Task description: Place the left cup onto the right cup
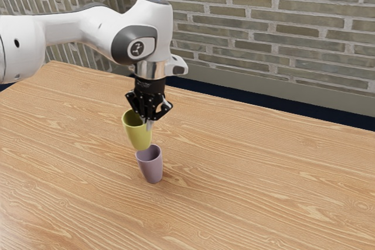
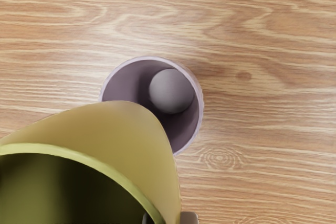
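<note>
Roughly at the middle of a light wooden surface (image 1: 263, 174), a white robot arm (image 1: 70, 33) reaches in from the exterior view's left and points its black jaws straight down. The jaws are clenched on the rim of a yellow-green cup (image 1: 137, 133), gripping the side of the rim toward the exterior view's right. That cup hangs in the air, mouth upward and leaning a little. Its narrow base is right at the rim of a purple cup (image 1: 150, 165); whether the two touch cannot be told. The purple cup stands upright on the surface, mouth open to the top, slightly toward the exterior view's right of the held cup. A brick wall (image 1: 263, 16) runs behind the surface.

Seen from the hand's camera, the yellow-green cup (image 2: 105, 140) looms large and close, and its side covers part of the purple cup's (image 2: 186, 124) rim. The round, pale floor inside the purple cup is visible, with wood grain (image 2: 262, 24) all around.
</note>
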Controlling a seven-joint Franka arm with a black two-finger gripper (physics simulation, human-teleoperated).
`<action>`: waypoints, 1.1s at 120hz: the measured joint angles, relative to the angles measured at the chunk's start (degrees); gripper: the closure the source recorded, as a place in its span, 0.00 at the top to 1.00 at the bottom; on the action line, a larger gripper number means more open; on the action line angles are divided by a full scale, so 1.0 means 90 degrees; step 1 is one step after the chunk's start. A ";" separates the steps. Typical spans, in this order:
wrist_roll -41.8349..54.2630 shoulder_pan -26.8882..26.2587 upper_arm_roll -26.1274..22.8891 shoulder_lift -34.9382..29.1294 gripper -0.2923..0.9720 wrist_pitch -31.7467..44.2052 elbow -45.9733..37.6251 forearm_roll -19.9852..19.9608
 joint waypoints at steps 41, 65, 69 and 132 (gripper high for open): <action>-0.0060 -0.0013 0.0014 0.0219 0.15 0.0009 0.0105 0.0000; -0.0083 -0.0026 0.0020 0.0342 0.15 0.0026 0.0170 0.0001; -0.0086 -0.0030 0.0018 0.0369 0.15 0.0023 0.0204 0.0001; -0.0117 -0.0027 0.0037 0.0670 0.15 0.0018 0.0358 0.0009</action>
